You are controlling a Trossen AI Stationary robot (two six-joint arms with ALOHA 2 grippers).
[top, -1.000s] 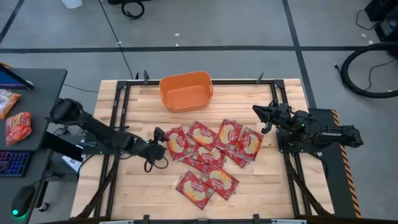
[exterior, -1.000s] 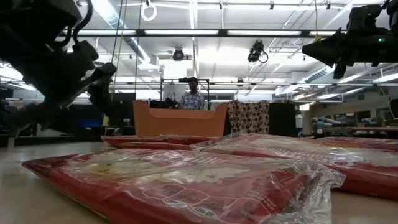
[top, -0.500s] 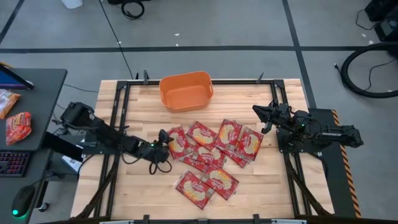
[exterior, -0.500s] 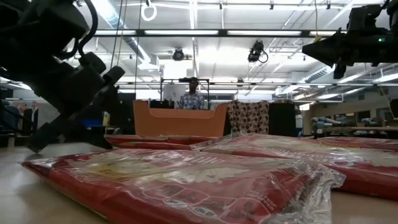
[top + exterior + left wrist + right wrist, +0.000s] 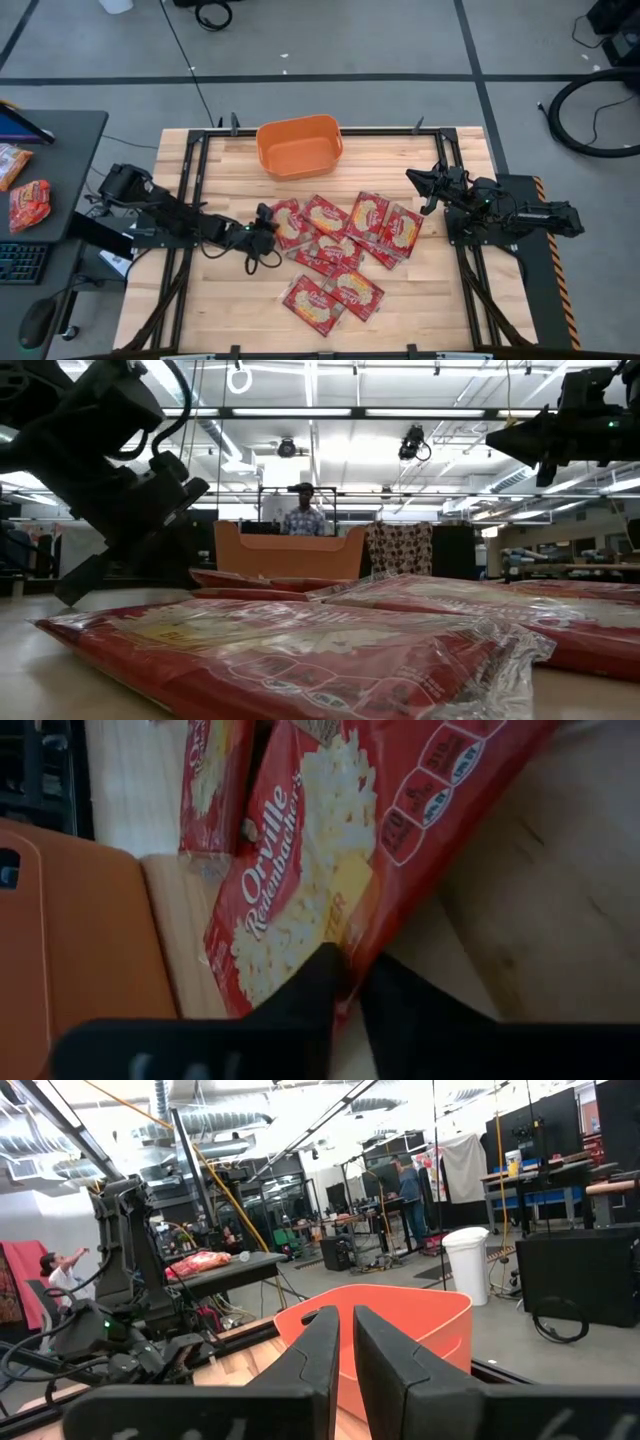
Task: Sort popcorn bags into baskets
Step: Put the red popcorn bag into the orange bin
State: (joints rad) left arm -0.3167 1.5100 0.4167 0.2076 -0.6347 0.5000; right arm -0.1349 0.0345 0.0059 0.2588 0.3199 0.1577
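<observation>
Red packets lie fanned across the middle of the wooden table [image 5: 230, 290], about nine popcorn bags [image 5: 335, 245] overlapping one another, none yet in the orange tub [image 5: 299, 146] that stands at twelve o'clock from the pile, near the far edge. The left gripper [image 5: 266, 226] is down at the pile's nine o'clock edge, and the wrist view shows its two dark fingers [image 5: 322, 982] nearly together with the corner of the nearest bag [image 5: 330, 870] pinched between them; I take that as a grip on the bag, though only on its rim. The right gripper [image 5: 412, 178] hangs above the table at the pile's three o'clock side, fingers close to shut and holding nothing, waiting.

From where I stand the catch looks thin. A slippery wrapper held by one corner will swing and may slide out, so the lift should be slow and straight up until the bag clears its neighbour, which overlaps it on the three o'clock side. Then carry it toward twelve o'clock, well over the tub's rim, and let go only when the hanging end is inside the walls. If the corner slips, set down and take a deeper bite.
</observation>
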